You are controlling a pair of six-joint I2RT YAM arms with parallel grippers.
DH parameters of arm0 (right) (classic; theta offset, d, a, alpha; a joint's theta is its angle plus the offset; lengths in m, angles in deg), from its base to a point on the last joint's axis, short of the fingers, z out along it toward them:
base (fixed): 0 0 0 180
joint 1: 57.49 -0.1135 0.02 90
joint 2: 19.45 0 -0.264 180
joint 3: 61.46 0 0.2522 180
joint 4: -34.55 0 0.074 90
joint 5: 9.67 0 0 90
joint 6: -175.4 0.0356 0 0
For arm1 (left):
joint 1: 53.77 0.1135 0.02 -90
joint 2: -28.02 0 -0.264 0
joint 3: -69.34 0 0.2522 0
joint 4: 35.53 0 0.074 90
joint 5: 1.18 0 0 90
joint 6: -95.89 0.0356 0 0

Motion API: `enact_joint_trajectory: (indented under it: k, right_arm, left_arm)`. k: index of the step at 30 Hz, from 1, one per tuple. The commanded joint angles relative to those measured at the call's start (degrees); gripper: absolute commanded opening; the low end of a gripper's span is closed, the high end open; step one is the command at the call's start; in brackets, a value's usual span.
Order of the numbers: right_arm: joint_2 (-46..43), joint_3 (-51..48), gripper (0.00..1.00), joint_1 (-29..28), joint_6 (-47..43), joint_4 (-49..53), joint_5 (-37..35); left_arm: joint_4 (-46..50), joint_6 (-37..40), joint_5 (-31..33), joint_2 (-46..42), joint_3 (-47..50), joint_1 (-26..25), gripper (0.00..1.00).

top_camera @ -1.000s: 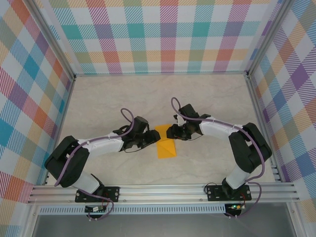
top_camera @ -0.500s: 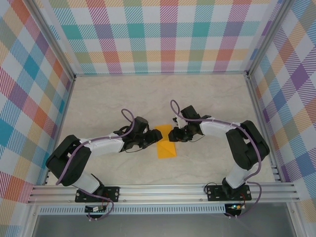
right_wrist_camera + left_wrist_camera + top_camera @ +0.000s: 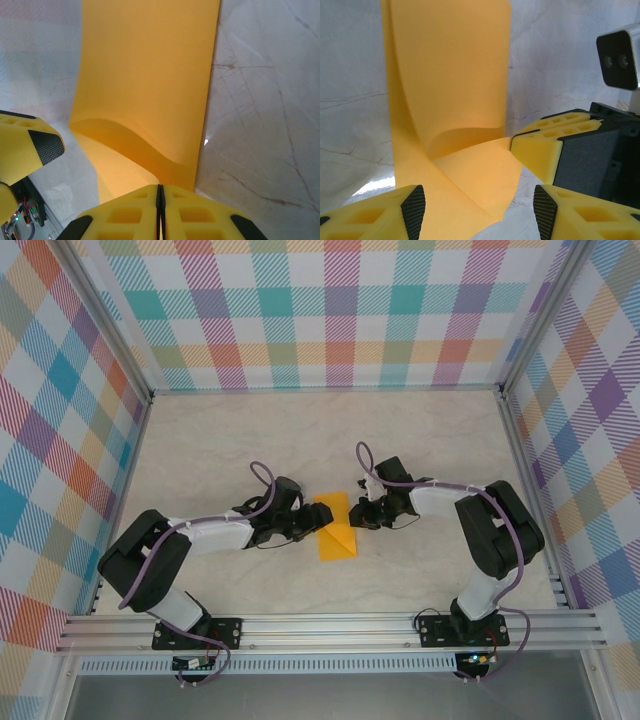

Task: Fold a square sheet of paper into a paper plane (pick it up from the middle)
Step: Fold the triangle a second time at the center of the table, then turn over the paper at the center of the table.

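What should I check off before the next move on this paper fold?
1. Grip: right gripper shut on the raised flap of the square sheet of paper: ok.
2. Support: left gripper open, with the sheet lying between its jaws: ok.
3. Flap pressed flat into a crease: not ok, it curves up off the sheet.
4. Flap edges lined up with the layer beneath: cannot tell.
5. The two grippers apart from each other: ok.
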Motion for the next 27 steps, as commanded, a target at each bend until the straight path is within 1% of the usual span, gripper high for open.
enact_joint_trajectory:
  k: [1,6,12,21,27]
  right_arm:
    - [0.67,-0.51,0.11,0.21,0.91,-2.15,2.01]
    - [0.91,-0.39,0.11,0.52,1.23,-1.63,1.57]
    - [1.37,-0.78,0.10,1.05,1.52,-1.38,0.98]
    - [1.28,-1.05,0.10,1.49,1.52,-1.35,1.14]
    - [1.43,-0.96,0.11,1.95,1.55,-0.98,1.27]
  left_arm:
    - [-1.61,-0.18,-1.33,1.70,0.27,-0.19,0.59]
    - [-2.51,-0.10,-2.21,3.89,-0.72,-0.77,0.52]
    - [-4.05,-0.34,-3.07,6.19,-1.67,-1.07,0.46]
    - [-4.84,-0.10,-2.91,7.87,-2.56,-1.16,0.35]
    - [-4.27,1.50,-2.26,8.48,-3.36,-1.16,0.28]
